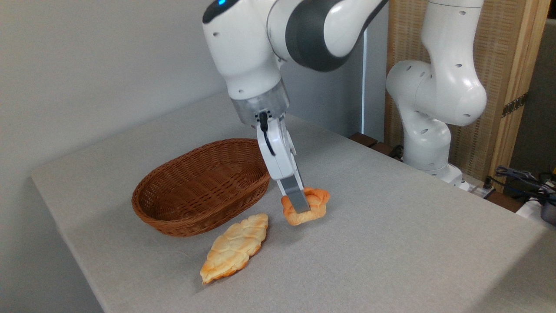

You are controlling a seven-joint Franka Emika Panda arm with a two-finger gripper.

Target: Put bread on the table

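Bread (pixel 313 204), a small golden-orange knotted bun, sits pinched between the fingers (pixel 299 198) of the gripper (pixel 304 203), tilted, its lower edge at or just above the grey cloth counter (pixel 391 226) (we cannot tell whether it touches). We note the near grey finger lying across the bun's front face. Just left stands a brown wicker basket (pixel 200 187), nothing visible inside it. A flat pale braided loaf (pixel 234 248) lies on the counter in front of the basket, near the bun but apart from it.
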